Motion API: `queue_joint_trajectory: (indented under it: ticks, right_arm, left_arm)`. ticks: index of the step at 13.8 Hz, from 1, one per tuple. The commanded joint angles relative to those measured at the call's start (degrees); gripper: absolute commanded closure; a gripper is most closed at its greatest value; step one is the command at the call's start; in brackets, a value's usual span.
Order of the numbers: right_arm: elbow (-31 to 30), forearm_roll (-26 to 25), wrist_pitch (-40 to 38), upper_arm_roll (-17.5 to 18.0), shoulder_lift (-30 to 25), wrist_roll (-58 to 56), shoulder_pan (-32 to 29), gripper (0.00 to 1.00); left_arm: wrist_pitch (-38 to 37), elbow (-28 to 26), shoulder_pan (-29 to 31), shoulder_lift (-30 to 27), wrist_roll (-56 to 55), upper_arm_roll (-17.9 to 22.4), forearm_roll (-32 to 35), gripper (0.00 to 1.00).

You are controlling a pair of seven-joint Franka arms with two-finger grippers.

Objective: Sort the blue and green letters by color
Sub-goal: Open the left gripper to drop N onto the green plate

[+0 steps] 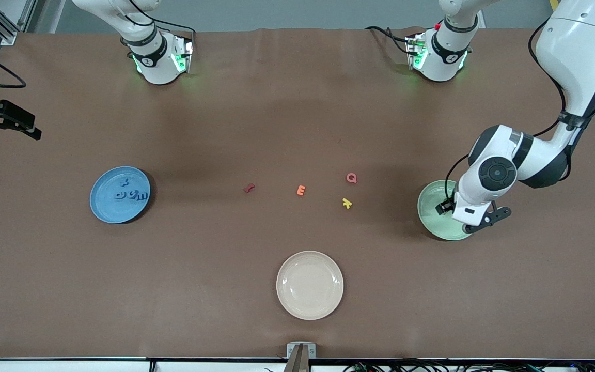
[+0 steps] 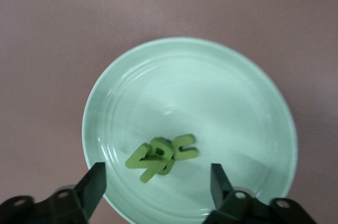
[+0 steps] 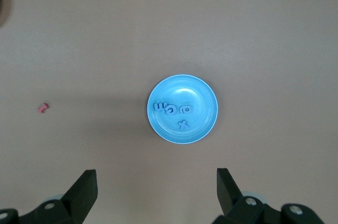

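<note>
Several blue letters [image 1: 131, 195] lie on the blue plate [image 1: 104, 206] toward the right arm's end of the table; the right wrist view shows them [image 3: 171, 109] on that plate [image 3: 206, 97] too. The green letters [image 2: 161, 155] lie piled on the pale green plate [image 2: 237, 76], hidden by the left hand in the front view. My left gripper [image 2: 158, 182] hangs open and empty just over the green plate [image 1: 432, 206]. My right gripper [image 3: 157, 182] is open and empty, held high above the table near the right arm's end [image 1: 13, 129].
A red letter [image 1: 249, 188], an orange E [image 1: 301, 190], a pink Q [image 1: 351, 178] and a yellow letter [image 1: 347, 203] lie mid-table between the two plates. An empty cream plate [image 1: 310, 285] sits nearer the front camera.
</note>
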Motion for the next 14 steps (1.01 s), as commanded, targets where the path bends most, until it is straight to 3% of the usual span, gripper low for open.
queue_joint_trajectory:
  ticks: [1,5,7,12,14]
  right_arm:
    - [-1.05,-0.19,0.31,0.68,-0.95,-0.05,-1.54,0.0]
    - [-0.78,-0.19,1.01,0.68,-0.95,-0.05,-1.9,0.0]
    - [-0.78,-0.19,1.1,0.68,-0.77,-0.05,-1.72,0.0]
    - [-0.78,-0.1,2.15,0.77,0.02,0.04,-0.58,0.0]
    - [-0.78,-0.1,2.16,0.86,0.11,0.04,-0.58,0.0]
  left_arm:
    - [-0.97,3.95,0.21,-1.91,2.16,-2.31,-0.18,0.0]
    - [-2.54,11.87,-0.49,-1.56,11.63,-3.02,-0.27,0.0]
    - [-7.79,13.89,0.03,-4.18,15.44,-5.65,-0.36,0.0]
    - [-23.97,25.3,0.12,-4.55,15.62,-12.68,-2.29,0.0]
    - [-25.49,26.29,-0.22,-5.5,18.58,-13.74,-2.81,0.0]
